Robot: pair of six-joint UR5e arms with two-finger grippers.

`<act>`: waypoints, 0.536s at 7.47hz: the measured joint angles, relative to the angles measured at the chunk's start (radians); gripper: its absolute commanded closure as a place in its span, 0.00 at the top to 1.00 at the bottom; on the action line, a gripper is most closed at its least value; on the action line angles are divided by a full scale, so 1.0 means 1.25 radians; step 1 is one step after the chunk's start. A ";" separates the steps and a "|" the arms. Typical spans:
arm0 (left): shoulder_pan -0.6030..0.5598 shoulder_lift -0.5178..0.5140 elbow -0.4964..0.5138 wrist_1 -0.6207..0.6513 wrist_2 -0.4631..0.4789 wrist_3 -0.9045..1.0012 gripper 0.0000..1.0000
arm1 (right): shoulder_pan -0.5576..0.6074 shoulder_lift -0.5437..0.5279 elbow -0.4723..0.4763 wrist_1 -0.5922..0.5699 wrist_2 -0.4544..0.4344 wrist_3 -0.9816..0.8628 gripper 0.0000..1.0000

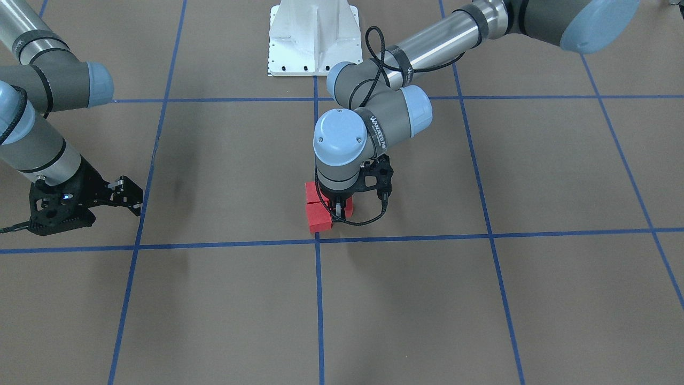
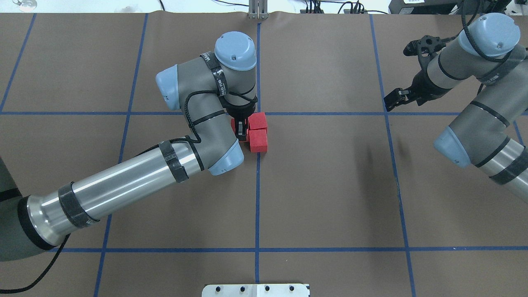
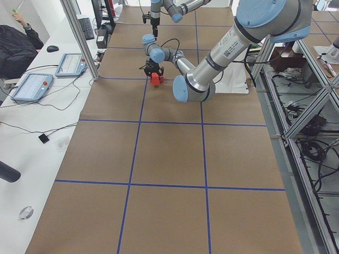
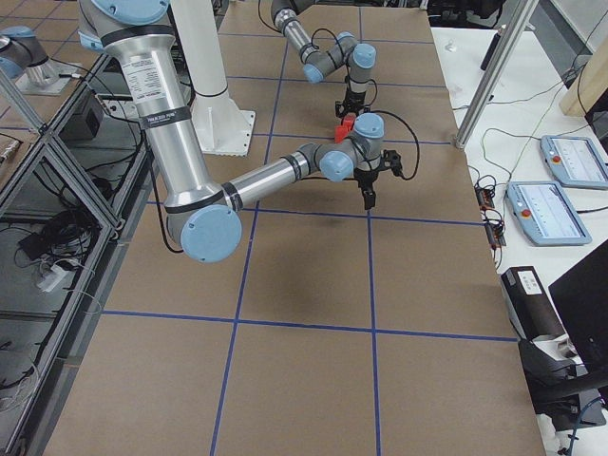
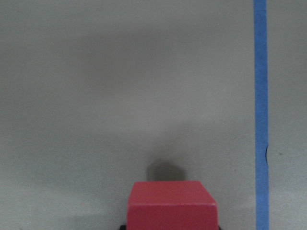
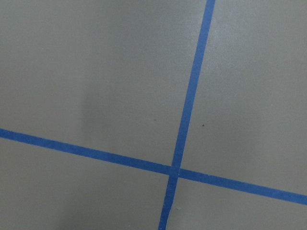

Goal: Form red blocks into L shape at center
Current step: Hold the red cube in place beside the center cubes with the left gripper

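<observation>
Overhead camera sits behind the robot, looking forward and down; front camera faces it steeply across the surface (image 1: 534, 171). Both cover the red blocks (image 2: 258, 132) beside the centre crossing (image 1: 317, 241). Side cameras look along the surface from its ends, distant. Wrist cameras sit close: left on one red block (image 5: 171, 203), right on a tape crossing (image 6: 173, 171).

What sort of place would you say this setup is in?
Most likely a robotics lab work cell: a left arm and a right arm over a table gridded with blue tape, with teach pendants on a side bench.
</observation>
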 measured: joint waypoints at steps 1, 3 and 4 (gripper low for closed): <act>-0.001 0.001 0.001 0.000 0.001 0.002 0.00 | 0.000 0.000 -0.001 0.000 0.000 0.000 0.99; -0.005 0.001 0.003 0.000 0.002 0.006 0.00 | 0.000 0.000 -0.002 0.000 0.000 0.000 0.99; -0.006 0.001 0.003 -0.001 0.003 0.006 0.00 | 0.000 0.000 -0.003 0.000 0.000 -0.001 0.99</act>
